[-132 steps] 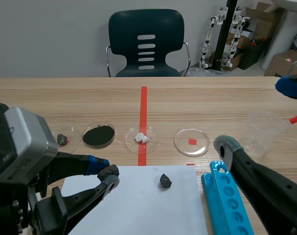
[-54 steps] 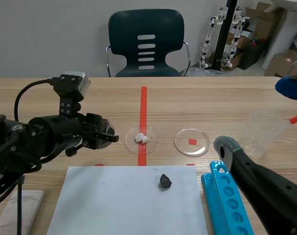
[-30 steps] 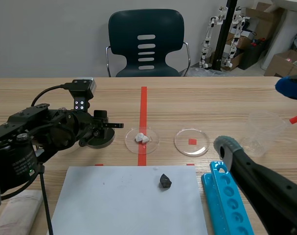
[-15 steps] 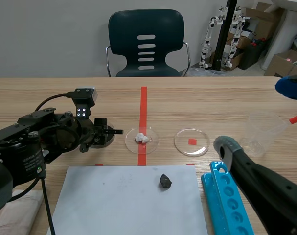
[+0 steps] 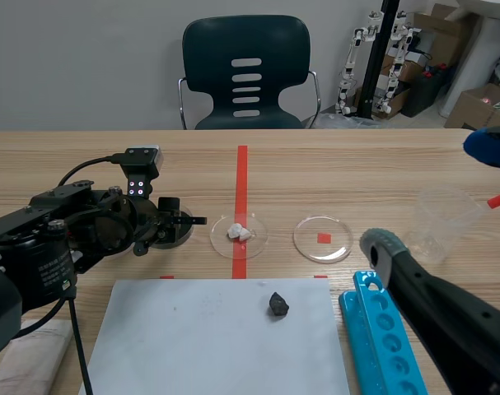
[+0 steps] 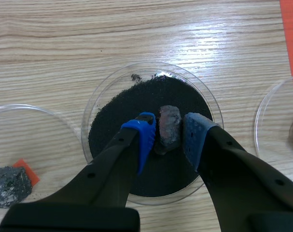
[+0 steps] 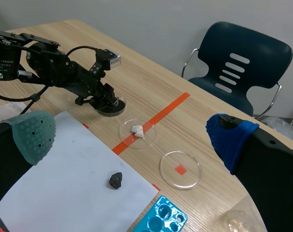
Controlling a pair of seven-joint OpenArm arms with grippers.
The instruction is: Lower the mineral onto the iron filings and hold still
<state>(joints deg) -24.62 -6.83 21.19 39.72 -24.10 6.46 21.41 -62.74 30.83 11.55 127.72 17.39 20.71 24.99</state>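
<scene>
- Left fingers [image 6: 150,129] clamped on mineral [image 6: 168,129]: one blue pad each side, reddish-grey lump upright between them.
- Mineral over the middle of the iron filings [image 6: 136,96] in clear dish [image 6: 104,90]. Lower end down at the black surface; actual contact hard to confirm.
- Just beside that dish: second dish [image 6: 49,145] holding grey rock [image 6: 10,180] and red tag [image 6: 25,170].
- Right fingers [image 7: 33,133] spread wide, gripping nothing, held high at the right side of the desk [image 5: 357,169], well apart from the filings.
- Also on desk: dish of white pieces [image 5: 221,243] on the red tape line, third dish [image 5: 303,245], dark rock [image 5: 278,304] on white sheet [image 5: 192,346], blue rack [image 5: 380,329], clear beaker [image 5: 441,222].
</scene>
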